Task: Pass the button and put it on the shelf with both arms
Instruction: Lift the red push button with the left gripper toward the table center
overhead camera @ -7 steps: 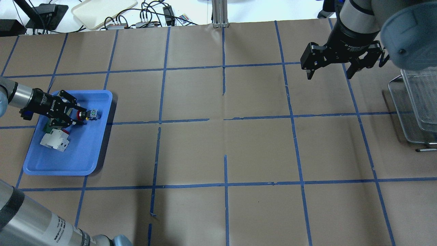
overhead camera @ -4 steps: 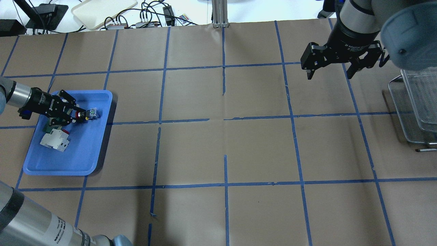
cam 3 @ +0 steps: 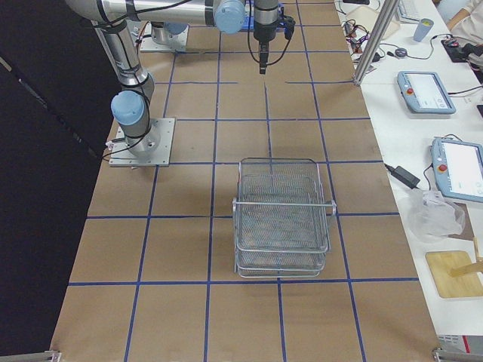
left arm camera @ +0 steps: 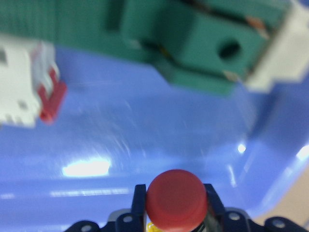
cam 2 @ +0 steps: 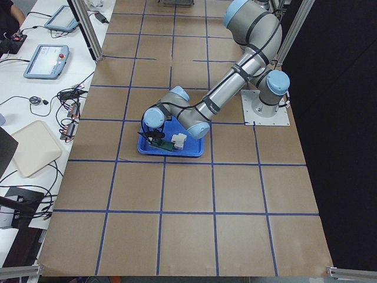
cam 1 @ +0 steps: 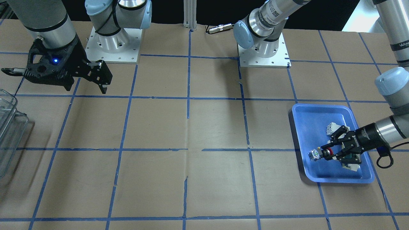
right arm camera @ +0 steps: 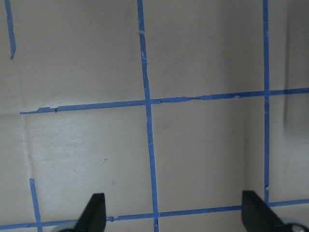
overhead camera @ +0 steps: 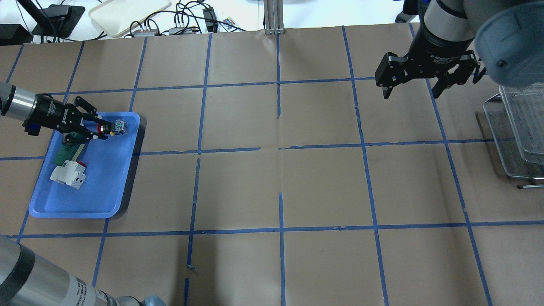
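The button, with its red cap, black collar and blue-silver base, is held in my left gripper just above the far part of the blue tray. The gripper is shut on the button's cap end, and the base sticks out past the fingertips. The front-facing view shows the same grip, with the button over the tray. The red cap fills the bottom of the left wrist view. My right gripper is open and empty, high over the far right of the table. The clear shelf stands at the right edge.
A white-red breaker block and a green flat part lie in the tray. The shelf is a wire rack with a bar across its top. Cables and a beige tray lie beyond the far table edge.
My left gripper has lifted and carried the button toward the tray's far edge, off the green part. The right arm has barely moved.
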Controlling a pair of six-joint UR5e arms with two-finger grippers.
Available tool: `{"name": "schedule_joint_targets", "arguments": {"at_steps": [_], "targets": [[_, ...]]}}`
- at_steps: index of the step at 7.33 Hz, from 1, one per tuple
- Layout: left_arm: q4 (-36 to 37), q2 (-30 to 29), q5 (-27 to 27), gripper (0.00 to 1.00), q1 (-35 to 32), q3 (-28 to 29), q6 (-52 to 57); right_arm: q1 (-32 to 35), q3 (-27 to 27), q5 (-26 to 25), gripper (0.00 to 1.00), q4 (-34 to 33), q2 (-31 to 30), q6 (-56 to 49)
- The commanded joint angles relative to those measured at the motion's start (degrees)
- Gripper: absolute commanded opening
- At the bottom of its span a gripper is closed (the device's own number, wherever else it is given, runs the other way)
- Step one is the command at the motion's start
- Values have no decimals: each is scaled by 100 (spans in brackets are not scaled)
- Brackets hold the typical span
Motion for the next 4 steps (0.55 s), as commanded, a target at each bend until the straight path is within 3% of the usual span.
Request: {"name": "schedule_joint_targets", "arguments": {"at_steps": [1, 4], "targets": [[-353, 528, -449, 0, -644, -79, -16, -40, -8, 21, 100, -18, -1, -183], [-714, 1082, -887, 0, -1830, -70, -996, -40, -112, -5, 100, 69, -62, -352]]}}
